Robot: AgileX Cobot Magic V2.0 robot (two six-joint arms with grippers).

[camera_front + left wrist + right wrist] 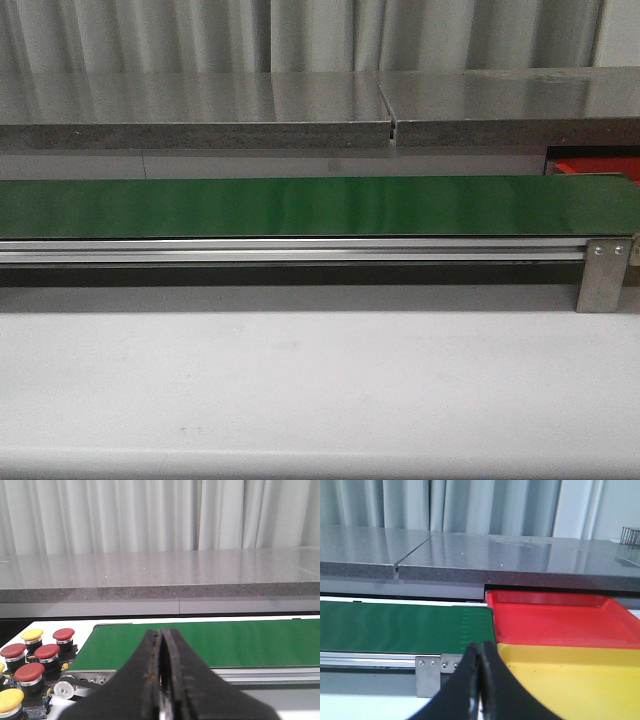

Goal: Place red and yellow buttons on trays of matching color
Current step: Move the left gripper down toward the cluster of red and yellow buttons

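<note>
Several red buttons (29,671) and yellow buttons (32,634) stand together on the white table beside the end of the green conveyor belt (215,642), in the left wrist view. My left gripper (161,635) is shut and empty, in front of the belt. The red tray (555,617) and the yellow tray (575,680) sit side by side at the belt's other end in the right wrist view. My right gripper (480,647) is shut and empty, near the yellow tray's corner. In the front view only a corner of the red tray (590,166) shows, and no gripper.
The belt (320,205) runs across the table on an aluminium rail (290,250) with a metal bracket (603,275) at its right end. A grey stone ledge (200,110) and curtains stand behind it. White table surface (300,390) lies in front.
</note>
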